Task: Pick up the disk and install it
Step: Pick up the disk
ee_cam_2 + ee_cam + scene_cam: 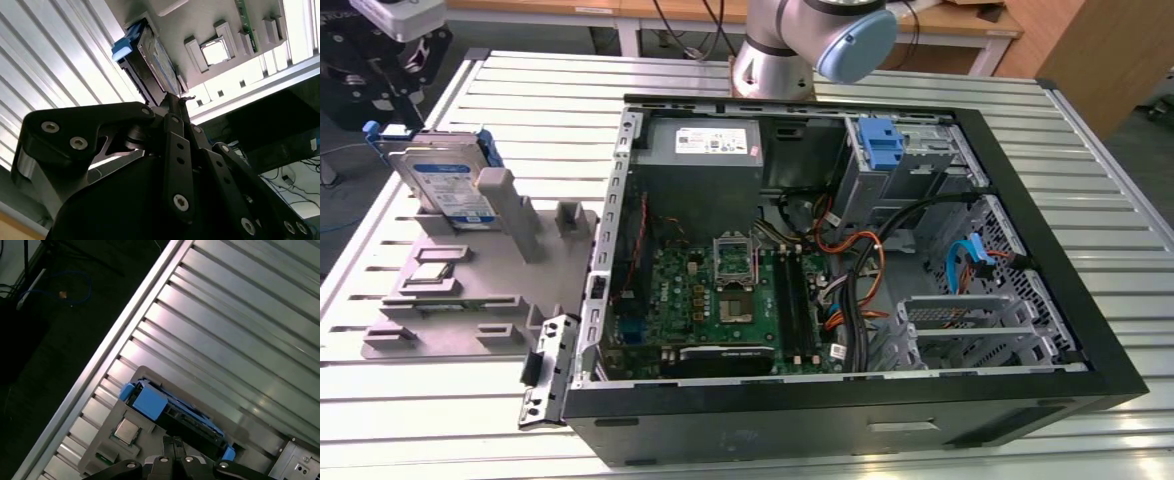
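Exterior view: bright, even overhead light; the computer case [700, 195] interior is shaded. Second wrist view: glare on the table [65, 45] at 10 o'clock, probably overexposed.

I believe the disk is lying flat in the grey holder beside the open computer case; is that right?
Not quite: the disk stands on edge, not flat, in the grey holder beside the open computer case. The exterior view shows this.
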Controlling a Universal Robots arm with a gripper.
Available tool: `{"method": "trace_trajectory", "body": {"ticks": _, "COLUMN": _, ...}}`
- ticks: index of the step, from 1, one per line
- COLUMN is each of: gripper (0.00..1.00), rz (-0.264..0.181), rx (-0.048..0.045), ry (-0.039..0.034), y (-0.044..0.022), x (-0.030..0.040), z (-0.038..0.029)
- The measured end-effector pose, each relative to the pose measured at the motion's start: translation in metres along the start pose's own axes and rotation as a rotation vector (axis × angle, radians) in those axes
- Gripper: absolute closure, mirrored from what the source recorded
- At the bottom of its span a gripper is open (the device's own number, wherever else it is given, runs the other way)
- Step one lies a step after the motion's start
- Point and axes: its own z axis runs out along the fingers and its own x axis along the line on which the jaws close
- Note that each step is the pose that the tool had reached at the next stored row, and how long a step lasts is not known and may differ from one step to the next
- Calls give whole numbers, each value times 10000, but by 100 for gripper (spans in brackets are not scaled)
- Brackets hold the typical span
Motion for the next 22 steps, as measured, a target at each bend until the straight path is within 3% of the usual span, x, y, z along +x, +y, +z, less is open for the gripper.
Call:
{"method": "trace_trajectory", "body": {"ticks": 4, "gripper": 89, "rz": -486, "rx": 12, "ry": 22, "y": 0, "x": 0, "z": 2}}
{"method": "trace_trajectory", "body": {"ticks": 18, "gripper": 89, "rz": -2962, "rx": 66, "ry": 137, "y": 0, "x": 0, "z": 10}}
{"method": "trace_trajectory", "body": {"ticks": 22, "gripper": 89, "rz": -3487, "rx": 48, "ry": 137, "y": 1, "x": 0, "z": 11}}
